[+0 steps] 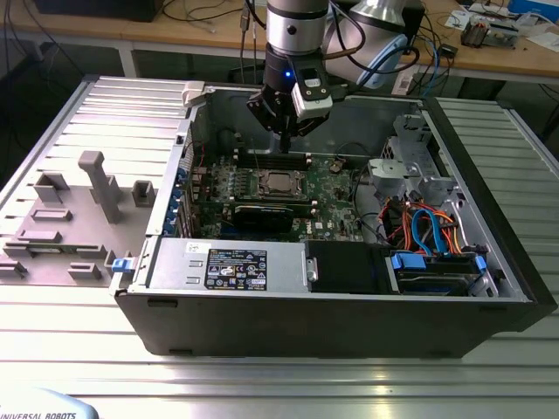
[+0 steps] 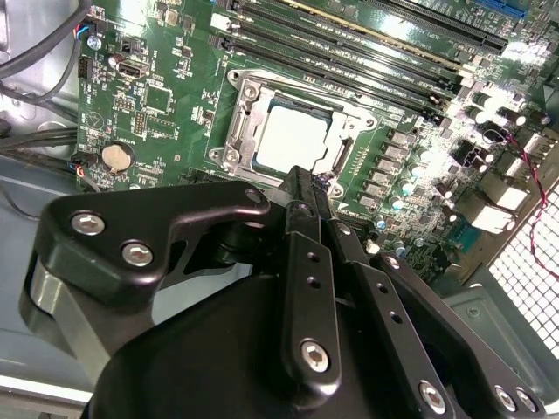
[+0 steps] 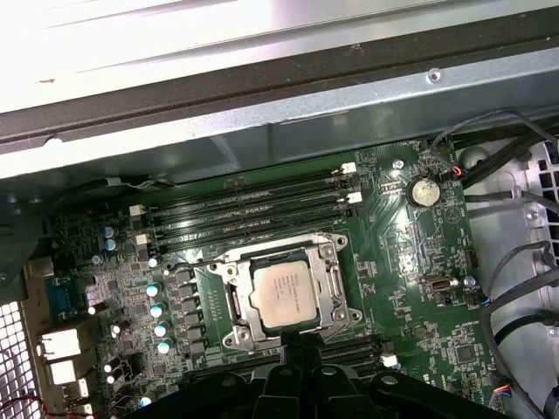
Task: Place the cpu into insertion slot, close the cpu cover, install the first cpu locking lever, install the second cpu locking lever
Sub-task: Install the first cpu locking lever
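Memory slots (image 3: 253, 214) flank the cpu (image 3: 284, 295); the pincer (image 3: 301, 347) hovers near.

silver-grey arm (image 1: 295, 22) tube, black wrist (image 1: 278, 61) with a blue light (image 1: 286, 75); white camera box (image 1: 313, 96) beside that wrist; below it, matte black gripper (image 2: 302, 180) with silver screws (image 2: 315, 353).

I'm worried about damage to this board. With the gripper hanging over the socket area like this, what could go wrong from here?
1. The gripper, shut, hangs over the board next to the cpu cover, which lies around the cpu. A push slightly off line could land on the chip's metal top instead of the frame.
2. The memory slots and a row of capacitors crowd the socket, so a sideways move might strike them.
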You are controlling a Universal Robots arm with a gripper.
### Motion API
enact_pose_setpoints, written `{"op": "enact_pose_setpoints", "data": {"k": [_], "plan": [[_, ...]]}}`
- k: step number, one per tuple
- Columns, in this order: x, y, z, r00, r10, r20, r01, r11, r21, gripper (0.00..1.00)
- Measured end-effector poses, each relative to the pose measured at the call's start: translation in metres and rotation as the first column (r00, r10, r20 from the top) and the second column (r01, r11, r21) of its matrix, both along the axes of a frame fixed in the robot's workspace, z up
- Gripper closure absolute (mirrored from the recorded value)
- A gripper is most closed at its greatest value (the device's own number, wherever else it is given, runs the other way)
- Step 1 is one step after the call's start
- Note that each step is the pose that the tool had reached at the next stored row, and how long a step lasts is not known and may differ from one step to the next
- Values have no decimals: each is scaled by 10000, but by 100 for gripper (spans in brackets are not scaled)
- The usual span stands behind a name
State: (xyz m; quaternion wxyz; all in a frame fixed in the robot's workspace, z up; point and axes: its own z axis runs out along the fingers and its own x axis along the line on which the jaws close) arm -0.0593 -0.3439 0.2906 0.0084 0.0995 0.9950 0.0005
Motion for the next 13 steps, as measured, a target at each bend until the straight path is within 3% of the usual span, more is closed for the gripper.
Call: {"op": "enact_pose_setpoints", "data": {"k": [6,9,13], "plan": [[-1,0,-1,10000,55,2,-55,10000,1,89],[-3,0,-9,9980,629,1,-629,9980,-1,89],[-3,0,-12,9974,724,15,-724,9974,-1,89]]}}
